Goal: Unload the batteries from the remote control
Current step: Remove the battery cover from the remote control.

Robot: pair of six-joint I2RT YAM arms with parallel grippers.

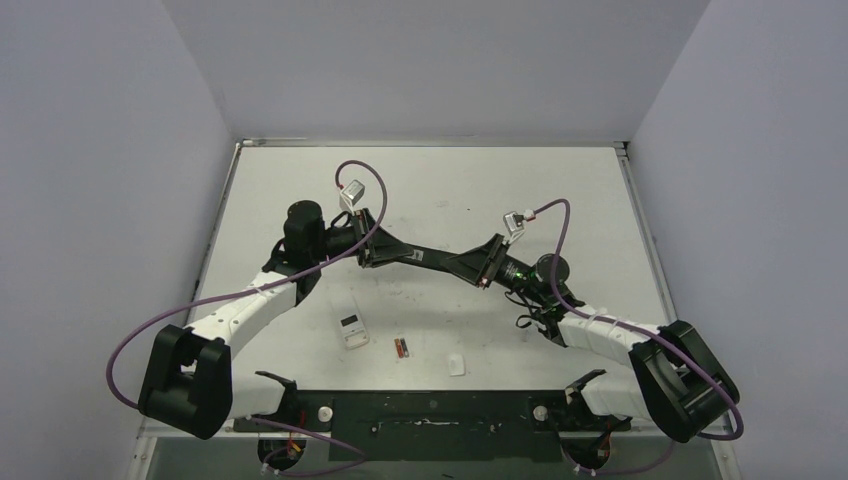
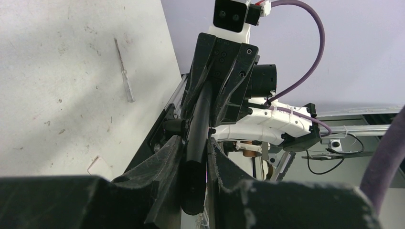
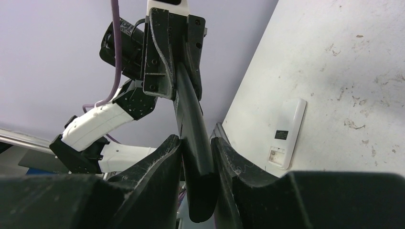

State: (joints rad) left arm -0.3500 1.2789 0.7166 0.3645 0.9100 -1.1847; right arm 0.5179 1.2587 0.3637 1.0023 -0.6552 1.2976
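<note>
Starting at the near edge, a small white piece (image 1: 456, 365) is seen on the bench (image 1: 560, 190), and just to its left one reddish and one dark battery lie side by side, out in the open and close to a white remote (image 1: 353, 331). No other cell can be made out anywhere. Further in, a black remote (image 1: 430, 258) is held clear of the bench, spanned between the two arms: the left pincer (image 1: 385, 250) is pressed together on one end of it and the right pincer (image 1: 478, 268) is pinched on the other, the fingers lying against both sides in each wrist view. Whether its cover is on, or whether cells are inside, cannot be told. The task is therefore judged partly done: one pair is out, and the black remote is thought to be what remains to be emptied. Beyond it the white bench is scuffed and speckled with dark marks, a metal rim is seen along its far edge, and plain pale grey walls (image 1: 430, 60) close it in on three sides.
</note>
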